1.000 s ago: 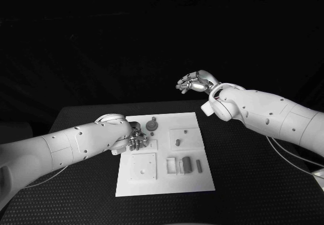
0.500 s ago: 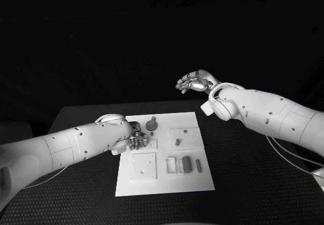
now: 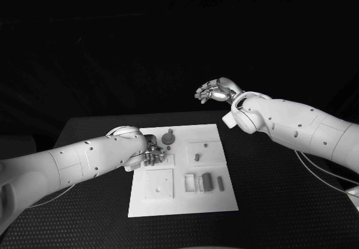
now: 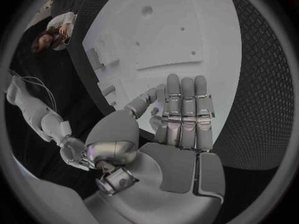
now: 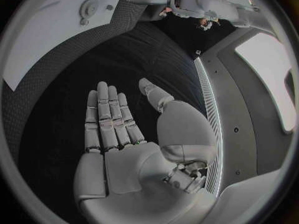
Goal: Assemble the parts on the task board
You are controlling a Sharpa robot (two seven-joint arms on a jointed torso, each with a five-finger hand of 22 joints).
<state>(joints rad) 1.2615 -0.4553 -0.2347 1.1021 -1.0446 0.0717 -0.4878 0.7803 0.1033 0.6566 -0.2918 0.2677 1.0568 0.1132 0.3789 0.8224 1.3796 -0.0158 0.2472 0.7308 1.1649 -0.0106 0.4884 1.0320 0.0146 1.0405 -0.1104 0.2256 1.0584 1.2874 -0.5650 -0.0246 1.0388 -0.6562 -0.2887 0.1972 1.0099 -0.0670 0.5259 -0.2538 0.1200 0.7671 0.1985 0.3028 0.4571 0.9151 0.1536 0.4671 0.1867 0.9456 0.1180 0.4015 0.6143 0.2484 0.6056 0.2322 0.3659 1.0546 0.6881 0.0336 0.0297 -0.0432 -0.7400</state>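
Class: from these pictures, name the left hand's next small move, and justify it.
Probably open the left hand and release the part: it hovers over the task board holding a part, near the gear-shaped part. The right hand is raised far off.

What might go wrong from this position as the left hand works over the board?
1. The left hand hovers low over the task board beside the gear; a careless descent might knock it.
2. Its arm hides part of the board in the head view, so placement is hard to judge.
3. The right hand is raised far off, too distant to steady anything.
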